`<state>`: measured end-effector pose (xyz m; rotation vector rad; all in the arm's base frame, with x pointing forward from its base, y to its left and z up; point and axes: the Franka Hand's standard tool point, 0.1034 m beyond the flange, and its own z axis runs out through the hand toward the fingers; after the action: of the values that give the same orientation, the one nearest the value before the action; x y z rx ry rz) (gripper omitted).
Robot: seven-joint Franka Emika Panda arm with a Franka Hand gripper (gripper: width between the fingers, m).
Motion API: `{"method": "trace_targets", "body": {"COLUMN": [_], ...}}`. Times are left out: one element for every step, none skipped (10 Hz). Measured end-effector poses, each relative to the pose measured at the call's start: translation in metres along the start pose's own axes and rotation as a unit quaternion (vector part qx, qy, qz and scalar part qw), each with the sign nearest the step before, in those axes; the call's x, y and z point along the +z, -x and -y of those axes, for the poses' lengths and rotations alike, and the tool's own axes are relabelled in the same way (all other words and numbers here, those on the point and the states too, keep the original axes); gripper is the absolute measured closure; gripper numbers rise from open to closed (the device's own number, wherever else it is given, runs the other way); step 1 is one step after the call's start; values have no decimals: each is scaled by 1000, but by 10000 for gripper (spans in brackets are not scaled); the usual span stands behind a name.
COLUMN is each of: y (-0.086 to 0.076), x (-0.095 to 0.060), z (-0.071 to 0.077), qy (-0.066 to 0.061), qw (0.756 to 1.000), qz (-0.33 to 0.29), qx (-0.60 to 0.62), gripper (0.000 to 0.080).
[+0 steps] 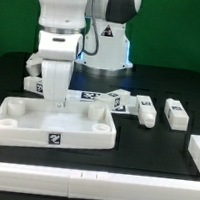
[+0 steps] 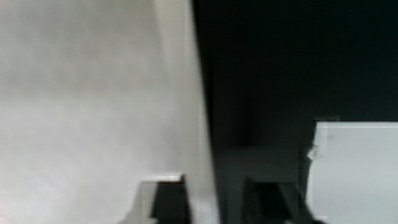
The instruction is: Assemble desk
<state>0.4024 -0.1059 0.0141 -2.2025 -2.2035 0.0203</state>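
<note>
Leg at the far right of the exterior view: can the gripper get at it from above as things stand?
Probably yes: the leg lies alone on the black table, nothing over it. The gripper sits low at the tabletop and must lift first.

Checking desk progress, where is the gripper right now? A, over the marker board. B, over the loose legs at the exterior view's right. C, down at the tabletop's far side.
C: the gripper hangs down at the far side of the tabletop, well apart from the loose leg lying at the exterior view's right.
</note>
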Motion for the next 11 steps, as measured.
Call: {"method": "trace_targets", "body": {"y": [-5, -9, -15, -26, -42, -58, -68, -73, -73, -72, -72], "x": [-2, -5, -5, -5, -5, -4, -4, -2, -1, -1, -1], "z": [-7, -17, -22, -27, -31, -34, -38, -43, -42, -42, -42], "qy": [-5, -1, -2, -1, -1, -1, 1, 3, 2, 2, 2], "qw": [1000, 1000, 1000, 999, 999, 999, 999, 1000, 1000, 1000, 1000], "qz": [-3, -4, -5, -7, -9, -12, -15, -14, -14, -14, -14], "qx": [-6, 6, 21, 39, 52, 47, 34, 7, 3, 5, 6], "gripper": [715, 744, 744, 744, 744, 744, 744, 744, 744, 744, 744]}}
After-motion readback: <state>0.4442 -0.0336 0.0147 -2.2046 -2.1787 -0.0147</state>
